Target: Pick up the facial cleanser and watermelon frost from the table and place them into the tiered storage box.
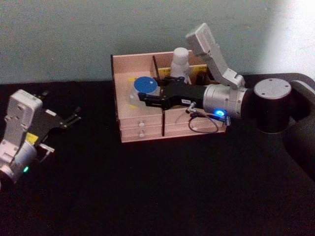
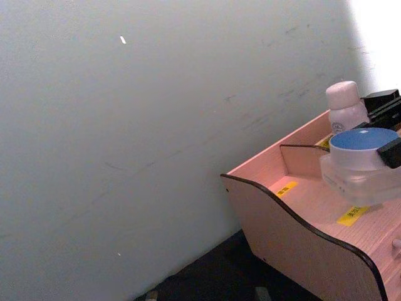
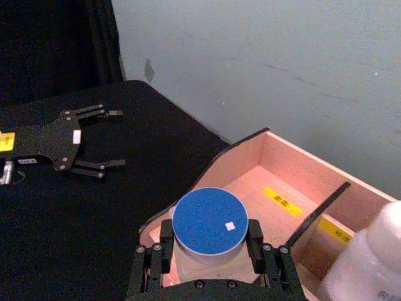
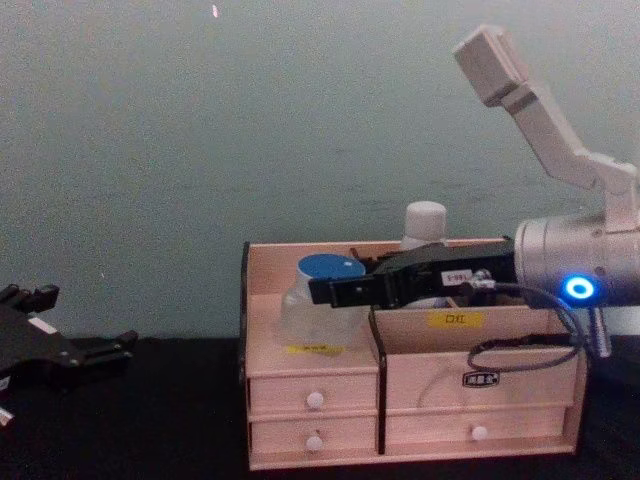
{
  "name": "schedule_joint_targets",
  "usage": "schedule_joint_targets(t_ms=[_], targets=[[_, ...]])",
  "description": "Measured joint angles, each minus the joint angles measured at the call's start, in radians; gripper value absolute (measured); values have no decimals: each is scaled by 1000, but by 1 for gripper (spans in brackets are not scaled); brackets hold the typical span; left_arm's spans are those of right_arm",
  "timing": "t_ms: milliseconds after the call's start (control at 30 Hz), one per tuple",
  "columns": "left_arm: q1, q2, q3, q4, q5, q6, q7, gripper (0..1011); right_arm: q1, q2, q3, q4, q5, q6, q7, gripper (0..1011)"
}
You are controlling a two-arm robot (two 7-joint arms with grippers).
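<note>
**Currently: right gripper holding jar over organiser**

Beneath the right gripper (image 1: pixel 147 100) stands the light pinkish wooden tiered storage box (image 1: pixel 140 129) with black edges. Between its closed fingers sits a clear round jar with a blue lid (image 3: pixel 208 221), above the box's left compartment. Behind the gripper stands a white plastic bottle (image 4: pixel 423 222). Well to the left, the left gripper (image 1: pixel 69 124) hangs spread open, holding nothing.

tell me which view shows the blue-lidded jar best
The right wrist view: it looks straight down on the blue-lidded jar, with the right gripper closed on both sides of it above the tiered storage box. The chest view shows its clear side, the head view its lid, and the left wrist view has it at the frame edge.
</note>
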Motion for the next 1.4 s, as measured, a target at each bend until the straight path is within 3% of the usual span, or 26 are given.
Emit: schedule_joint_targets(t_ms=[733, 1400], targets=[[0, 0, 0, 0, 0, 0, 0, 1001, 64, -79, -5, 150, -24, -24, 9, 707], [0, 0, 0, 0, 0, 0, 0, 1001, 73, -103, 7, 190, -37, -15, 8, 706]])
